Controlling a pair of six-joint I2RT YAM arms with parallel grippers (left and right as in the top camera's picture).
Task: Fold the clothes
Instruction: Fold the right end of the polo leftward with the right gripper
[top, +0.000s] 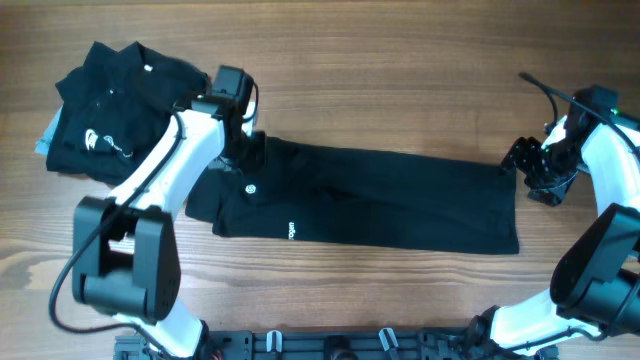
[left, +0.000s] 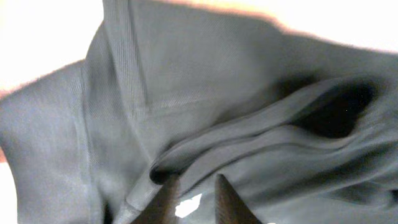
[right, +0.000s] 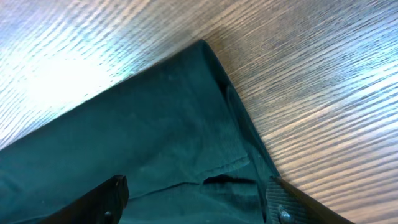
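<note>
A black shirt (top: 400, 195) lies folded into a long strip across the middle of the table, collar end at the left and hem at the right. My left gripper (top: 243, 140) is at the collar end. In the left wrist view its fingers (left: 194, 193) sit close together, opening just above the collar folds (left: 217, 74), with a white label between them. My right gripper (top: 522, 168) is at the hem's far right corner. In the right wrist view it is open (right: 196, 196), its fingers spread over the hem corner (right: 155, 112). A second black shirt (top: 110, 110) lies folded at the back left.
The wooden table (top: 400, 80) runs under everything. A light blue edge (top: 42, 145) shows under the folded shirt at the back left. The arm bases stand along the front edge (top: 330, 345).
</note>
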